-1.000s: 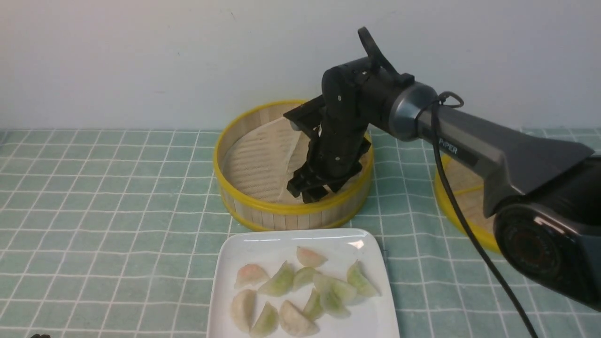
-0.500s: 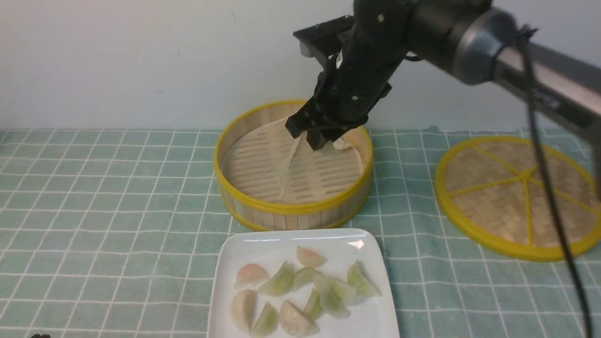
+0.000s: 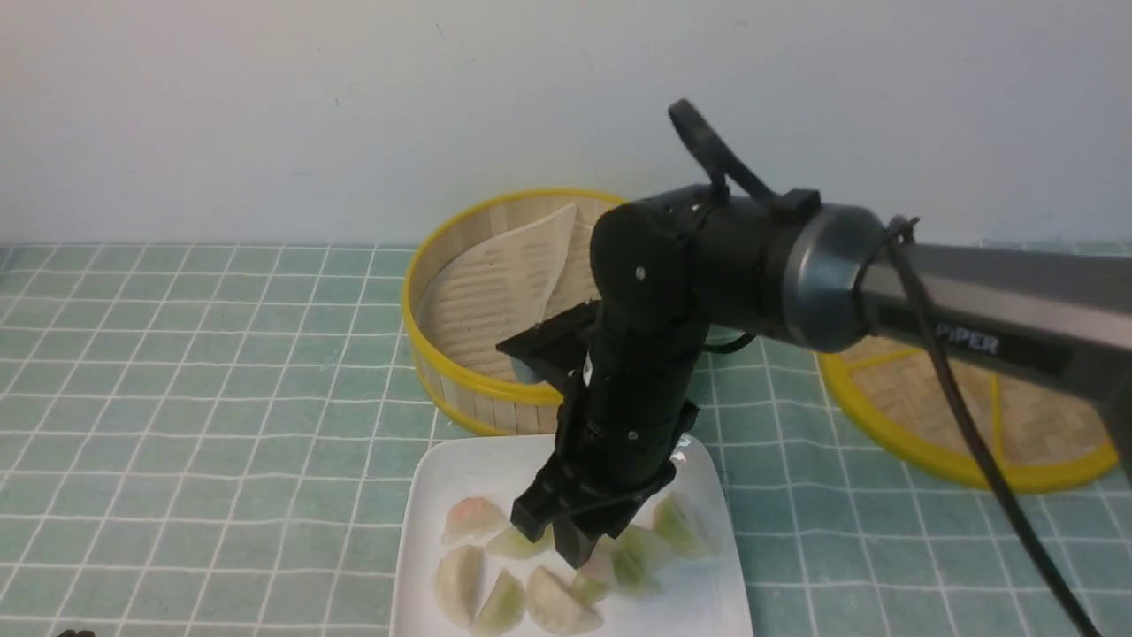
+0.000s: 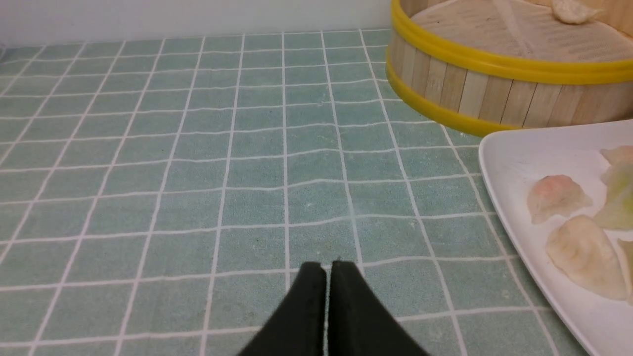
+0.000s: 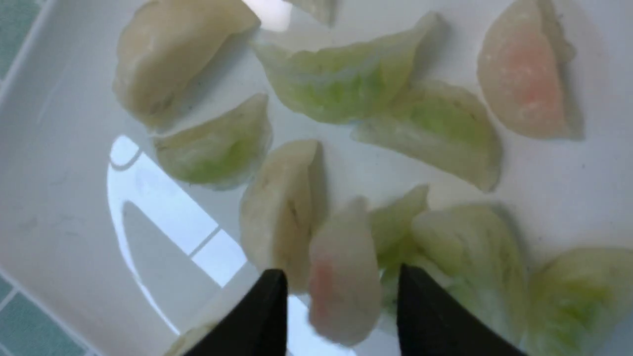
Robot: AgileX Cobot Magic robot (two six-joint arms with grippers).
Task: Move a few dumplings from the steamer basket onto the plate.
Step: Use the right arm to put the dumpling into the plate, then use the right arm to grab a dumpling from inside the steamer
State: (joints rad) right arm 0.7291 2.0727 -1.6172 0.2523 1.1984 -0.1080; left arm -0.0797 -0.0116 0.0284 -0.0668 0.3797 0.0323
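Observation:
My right gripper (image 3: pixel 566 541) hangs low over the white plate (image 3: pixel 442 478), jaws open. In the right wrist view a pink-tinted dumpling (image 5: pixel 341 247) sits blurred between the open fingers (image 5: pixel 269 306), with a gap on each side. Several green, pink and cream dumplings (image 3: pixel 460 579) lie on the plate. The steamer basket (image 3: pixel 460 382) stands behind the plate, its liner sheet (image 3: pixel 531 257) folded up. The left wrist view shows one dumpling (image 4: pixel 571 10) in the basket (image 4: pixel 494 94). My left gripper (image 4: pixel 326 267) is shut and empty over the tablecloth, left of the plate (image 4: pixel 509 153).
A flat woven disc with a yellow rim (image 3: pixel 1017 425) lies to the right of the basket, partly behind my right arm. A green checked cloth (image 3: pixel 221 398) covers the table. A pale wall stands close behind the basket.
My right gripper rose out of the basket, swung forward and came down over the plate. Its jaws now stand open around a pink dumpling. The liner sheet has folded upward.

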